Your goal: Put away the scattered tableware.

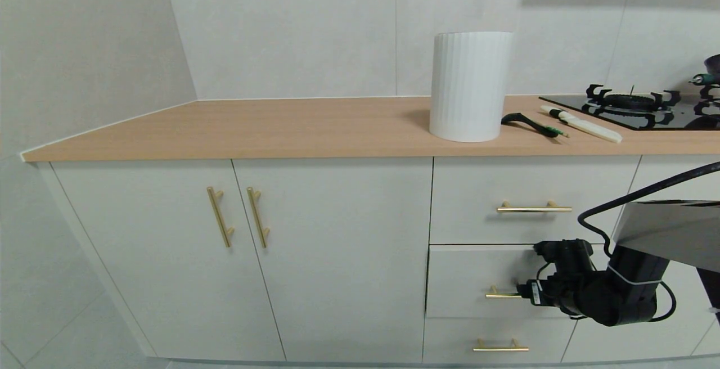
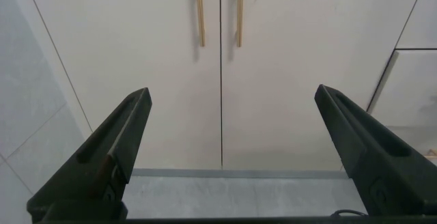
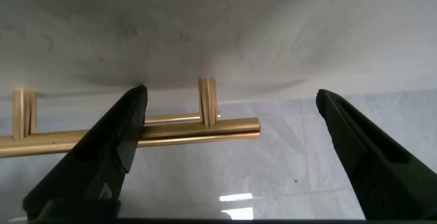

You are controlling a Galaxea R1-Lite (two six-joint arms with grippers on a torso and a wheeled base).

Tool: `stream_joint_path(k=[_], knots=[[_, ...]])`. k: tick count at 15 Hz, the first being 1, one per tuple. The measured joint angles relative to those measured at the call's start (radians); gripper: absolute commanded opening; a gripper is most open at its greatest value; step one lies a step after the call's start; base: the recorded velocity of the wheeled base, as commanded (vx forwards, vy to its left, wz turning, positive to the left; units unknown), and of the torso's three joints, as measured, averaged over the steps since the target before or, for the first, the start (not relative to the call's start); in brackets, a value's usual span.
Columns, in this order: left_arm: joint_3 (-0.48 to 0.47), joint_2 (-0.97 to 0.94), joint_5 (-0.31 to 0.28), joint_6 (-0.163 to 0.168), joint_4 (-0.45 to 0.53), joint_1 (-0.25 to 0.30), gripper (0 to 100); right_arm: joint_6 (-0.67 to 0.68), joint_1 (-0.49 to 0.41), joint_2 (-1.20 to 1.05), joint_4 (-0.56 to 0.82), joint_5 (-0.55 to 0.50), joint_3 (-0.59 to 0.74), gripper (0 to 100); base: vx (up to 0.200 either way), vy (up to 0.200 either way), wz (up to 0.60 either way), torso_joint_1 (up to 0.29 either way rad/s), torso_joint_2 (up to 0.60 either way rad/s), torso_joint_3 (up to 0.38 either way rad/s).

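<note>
Hardly begun: knife [image 1: 582, 123] and utensil [image 1: 531, 124] lie on the counter [image 1: 281, 127]. The right gripper [image 1: 526, 290] is wide open at a drawer handle [image 3: 191, 128], holding nothing. The left gripper [image 2: 232, 93] is open and empty.

I stand in a domestic-looking kitchen. Before me a wood-look countertop [image 1: 281, 127] runs along a wall of large, pale glossy tiles [image 1: 292, 37], and a black gas hob [image 1: 630, 102] with pan supports is set into it at my right. Below are white cabinet doors [image 1: 337, 256] and a stack of drawers [image 1: 478, 189], all with slim brass bar handles [image 1: 534, 208]. A white ribbed canister [image 1: 469, 85] stands on the counter, with a dark utensil [image 1: 531, 124] and a white utensil [image 1: 585, 124] lying beside it.
</note>
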Motion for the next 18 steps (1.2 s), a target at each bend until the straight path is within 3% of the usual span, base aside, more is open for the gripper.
stream_joint_path(k=[5,8,13,18], knots=[[0.0,0.0,0.0,0.0,0.0,0.0,100,-0.003,0.012,-0.092,0.04,0.021,0.117,100,0.0,0.0,0.0,0.0,0.0,0.0],[0.0,0.0,0.0,0.0,0.0,0.0,100,-0.004,0.031,-0.25,0.154,0.064,0.193,100,0.0,0.0,0.0,0.0,0.0,0.0],[0.0,0.0,0.0,0.0,0.0,0.0,100,0.007,0.07,-0.584,0.331,0.082,0.194,100,0.0,0.0,0.0,0.0,0.0,0.0],[0.0,0.0,0.0,0.0,0.0,0.0,100,0.069,0.082,-0.603,0.243,0.078,0.17,100,0.0,0.0,0.0,0.0,0.0,0.0]])
